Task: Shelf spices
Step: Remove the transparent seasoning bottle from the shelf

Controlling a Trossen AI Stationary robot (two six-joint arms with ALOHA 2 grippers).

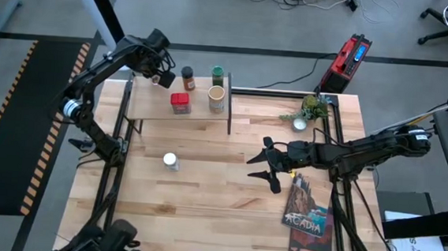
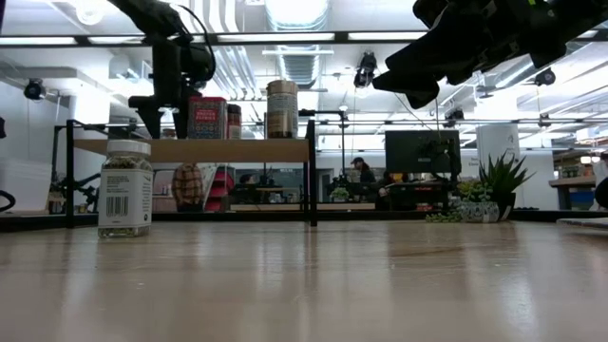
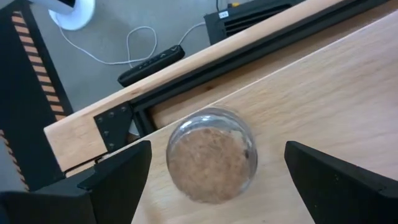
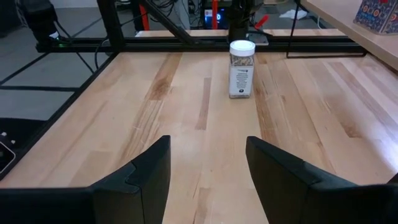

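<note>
Hovering over the far left corner of the shelf [image 1: 150,108], the left gripper [image 1: 163,75], with its fingers [image 3: 118,177] spread wide on either side of a small round glass jar [image 3: 211,155] of brown powder, touching it on neither side. Standing on the shelf top close to that far edge, this jar.

Lined up along the same far edge, a dark-capped brown jar [image 1: 188,79] and a green-lidded jar [image 1: 218,76]; nearer the front edge, a red tin [image 1: 180,103] and, toward the right end, a tan canister [image 1: 216,99].

Left upright on the worktop [image 1: 218,212] in front of the shelf, well apart from it, a white-capped jar [image 1: 171,161].

Held above the middle of the worktop, the right gripper [image 1: 262,166], jaws wide and empty, facing the white-capped jar across bare wood.

Resting by the right edge, a book [image 1: 307,206]; near the far right corner, a potted plant [image 1: 310,109].
</note>
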